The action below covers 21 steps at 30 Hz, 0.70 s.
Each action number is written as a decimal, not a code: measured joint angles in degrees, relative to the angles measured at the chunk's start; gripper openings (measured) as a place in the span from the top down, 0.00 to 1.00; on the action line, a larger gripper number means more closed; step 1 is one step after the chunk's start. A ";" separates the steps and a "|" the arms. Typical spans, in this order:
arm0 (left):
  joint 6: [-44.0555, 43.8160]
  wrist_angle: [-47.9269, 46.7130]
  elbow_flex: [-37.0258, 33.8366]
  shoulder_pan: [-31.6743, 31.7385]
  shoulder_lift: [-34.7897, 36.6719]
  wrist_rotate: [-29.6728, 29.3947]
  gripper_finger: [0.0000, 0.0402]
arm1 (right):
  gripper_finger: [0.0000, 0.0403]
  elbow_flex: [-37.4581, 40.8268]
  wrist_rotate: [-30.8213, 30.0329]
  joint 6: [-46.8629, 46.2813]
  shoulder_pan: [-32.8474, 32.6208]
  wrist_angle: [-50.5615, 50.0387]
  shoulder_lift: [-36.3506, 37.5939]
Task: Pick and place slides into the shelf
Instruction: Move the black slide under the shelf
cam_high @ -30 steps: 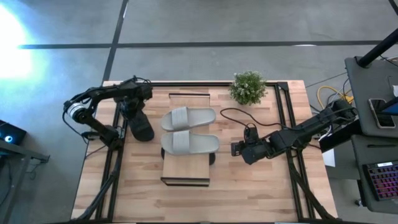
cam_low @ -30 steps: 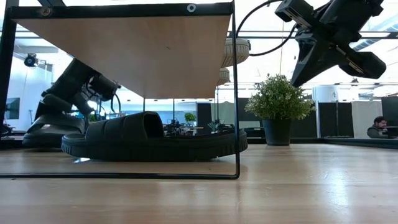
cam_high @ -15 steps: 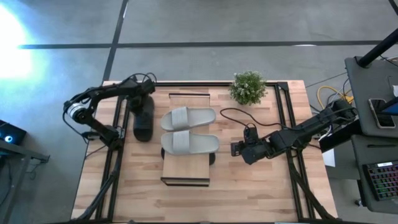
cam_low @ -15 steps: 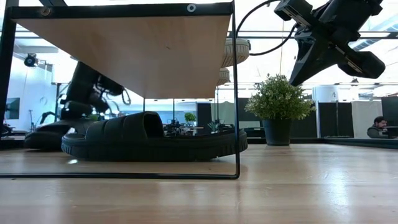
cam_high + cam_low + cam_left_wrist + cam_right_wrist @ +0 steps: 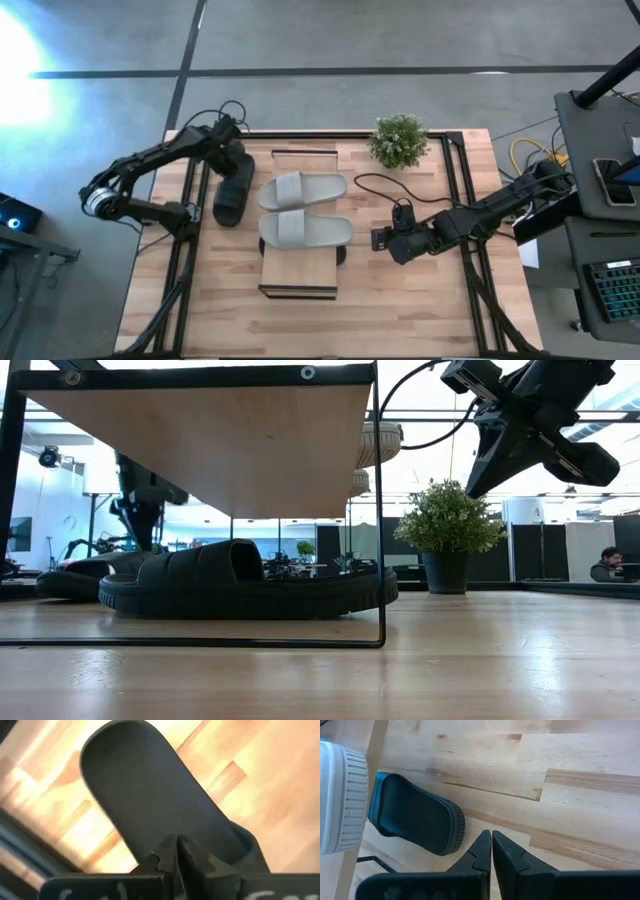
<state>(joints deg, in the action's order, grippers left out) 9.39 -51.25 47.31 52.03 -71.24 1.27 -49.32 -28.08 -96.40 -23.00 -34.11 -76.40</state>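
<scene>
Left gripper point(image 5: 232, 152) swung farther from its base, clenched empty above flat black rubber slide point(image 5: 232, 192), right gripper point(image 5: 382, 239) clenched beside light-wood plank shelf point(image 5: 300, 272).

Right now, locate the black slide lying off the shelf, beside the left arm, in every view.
High view: black slide left of the shelf, on the table.
Low view: far left, behind the other black one.
Left wrist view: fills the middle.
Right wrist view: not in it.
Shared landmark: the potted plant, in the high and low views.
</scene>
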 joint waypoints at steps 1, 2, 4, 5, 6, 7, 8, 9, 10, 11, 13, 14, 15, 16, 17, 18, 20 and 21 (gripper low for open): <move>-0.51 -0.94 0.00 0.00 1.31 0.00 1.00 | 0.98 0.00 0.00 0.00 0.00 0.00 0.00; -1.66 -2.09 0.00 0.00 2.70 0.15 1.00 | 0.98 0.00 -0.01 0.00 0.00 0.00 0.00; -4.29 -4.56 0.00 0.00 5.13 1.92 1.00 | 0.98 0.00 -0.15 0.00 0.02 0.00 0.00; -5.54 -5.80 0.00 0.00 6.34 4.02 1.00 | 0.98 0.00 -0.28 0.00 0.02 -0.02 0.00; -6.60 -6.80 -0.02 0.00 7.52 6.61 1.00 | 0.98 0.00 -0.28 0.00 0.04 -0.02 0.00; -7.69 -7.63 -0.02 0.00 8.62 10.05 1.00 | 0.98 0.00 -0.31 0.00 0.04 0.00 0.00; -8.71 -8.43 -0.02 0.00 9.67 13.81 1.00 | 0.98 0.00 -0.32 0.00 0.04 0.00 0.00; -9.47 -9.17 -0.02 -0.01 10.59 17.69 1.00 | 0.98 0.06 -0.35 0.00 0.04 -0.01 0.00; -10.61 -9.62 -0.02 -0.12 11.43 21.08 1.00 | 0.98 0.15 -0.41 0.00 0.04 -0.02 0.00; -11.80 -9.88 -0.02 -0.35 12.20 23.71 1.00 | 0.98 0.21 -0.46 0.00 0.04 -0.07 0.00; -15.35 -9.94 -0.03 -1.60 13.87 25.79 1.00 | 0.98 0.31 -0.48 0.00 0.04 -0.07 0.00; -17.14 -9.95 -0.04 -2.51 14.84 25.89 1.00 | 0.98 0.31 -0.48 0.00 0.04 -0.07 0.00; -18.47 -9.95 -0.04 -3.57 15.74 25.89 1.00 | 0.98 0.31 -0.48 0.00 0.04 -0.07 0.00; -20.03 -9.96 -0.04 -4.71 16.55 25.95 1.00 | 0.98 0.31 -0.48 0.00 0.04 -0.07 0.00; -21.88 -10.09 -0.04 -5.92 17.43 25.93 1.00 | 0.98 0.32 -0.48 0.00 0.04 -0.07 0.00; -23.57 -10.34 -0.04 -7.21 18.37 25.95 1.00 | 0.98 0.33 -0.48 0.00 0.04 -0.07 0.00; -26.83 -10.87 -0.04 -9.79 20.29 25.95 1.00 | 0.98 0.33 -0.48 0.00 0.04 -0.07 0.00; -28.57 -10.92 -0.04 -11.13 21.07 25.86 1.00 | 0.98 0.33 -0.48 0.00 0.04 -0.07 0.00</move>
<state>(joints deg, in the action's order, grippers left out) -19.18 -62.17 47.27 40.90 -50.16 27.13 -48.99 -28.56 -96.40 -22.96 -34.17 -76.40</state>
